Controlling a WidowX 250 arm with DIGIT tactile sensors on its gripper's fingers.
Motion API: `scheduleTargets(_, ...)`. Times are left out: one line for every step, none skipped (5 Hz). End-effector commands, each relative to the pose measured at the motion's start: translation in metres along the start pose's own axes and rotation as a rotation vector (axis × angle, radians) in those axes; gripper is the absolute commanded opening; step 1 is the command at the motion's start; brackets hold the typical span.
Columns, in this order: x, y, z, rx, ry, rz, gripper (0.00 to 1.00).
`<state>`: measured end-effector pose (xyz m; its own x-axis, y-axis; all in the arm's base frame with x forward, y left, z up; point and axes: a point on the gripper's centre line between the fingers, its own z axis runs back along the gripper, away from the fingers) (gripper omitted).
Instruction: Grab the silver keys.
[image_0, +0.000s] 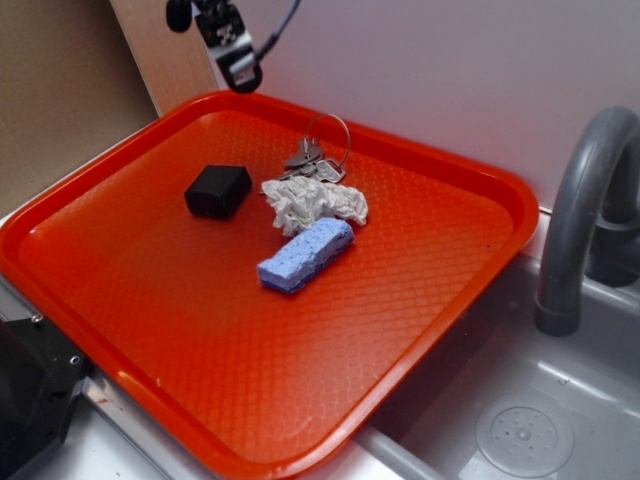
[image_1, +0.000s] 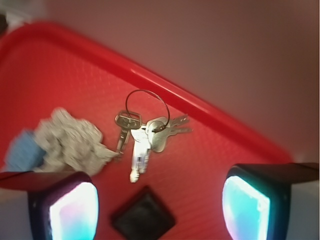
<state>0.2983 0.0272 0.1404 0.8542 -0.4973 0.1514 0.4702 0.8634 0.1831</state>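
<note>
Several flat, stiff, slippery silver keys (image_1: 145, 132), centre frame, are best pinched at the bunched blades by the gripper (image_1: 160, 205), seen spread wide.

The exterior view is evenly and brightly lit from above, soft short shadows being cast beneath the blue sponge (image_0: 306, 254) and the black box (image_0: 218, 191), and a pale sheen is seen on the red tray (image_0: 150, 300). The wrist view is dimmer, tinted warm and blurred in places. Its finger pads (image_1: 74, 212) are rendered as out-of-focus cyan glare, while the silver keys (image_1: 147, 132) are kept sharpest.
</note>
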Motion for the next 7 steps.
scheduleTargets(0.022, 0.021, -0.020, 0.048, -0.044, -0.030, 1.00)
scheduleTargets(0.024, 0.029, -0.046, -0.063, -0.023, 0.007, 1.00)
scheduleTargets(0.025, 0.028, -0.068, -0.117, -0.002, 0.040, 1.00)
scheduleTargets(0.031, 0.018, -0.085, -0.195, -0.015, 0.040, 1.00)
scheduleTargets(0.057, 0.007, -0.104, -0.221, -0.025, 0.031, 1.00)
scheduleTargets(0.067, -0.001, -0.108, -0.214, -0.032, 0.046, 1.00)
scheduleTargets(0.079, -0.001, -0.101, -0.195, -0.052, 0.077, 1.00)
